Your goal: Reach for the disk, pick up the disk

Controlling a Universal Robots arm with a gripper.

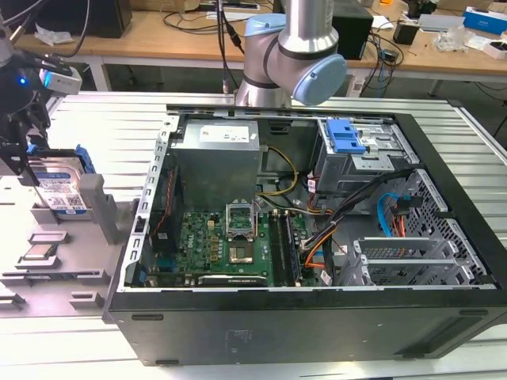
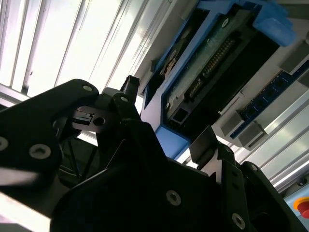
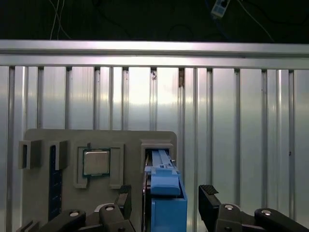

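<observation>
Status log, exterior view read from its left to its right.

**Far left:** your claw (image 3: 165, 195) is down at the grey fixture (image 1: 93, 206) on the ribbed worktop (image 1: 103, 111). The claw is wide. In the first wrist view its fingers (image 3: 123, 200) stand one on either side of the disk with a strip of gap on each flank. Neither touches it.

**Just right of the claw:** the disk (image 1: 60, 184) stands on edge in its fixture slot. Its label face is turned toward the exterior camera and a blue rail runs along its upper edge. The second wrist view shows its circuit-board face running between the two fingertips, again with clearance.

**Below the disk, same fixture:** the small processor chip (image 1: 38, 253) lies flat in its own pocket, apart from the claw. It is not your target.

**Centre to right:** the open computer case (image 1: 317, 324) has its motherboard exposed, and the arm's base joint (image 1: 293, 55) is behind it. Nothing here bears on this step.

**Progress (judgement):**
- Log the reach as essentially done. The claw straddles the disk at what looks like gripping height.
- The pick is not done. There is no closure and no contact, and the disk is seated in its slot with its weight on the fixture.
- Left of the task: the squeeze on the disk's two faces and the lift clear of the slot.
</observation>
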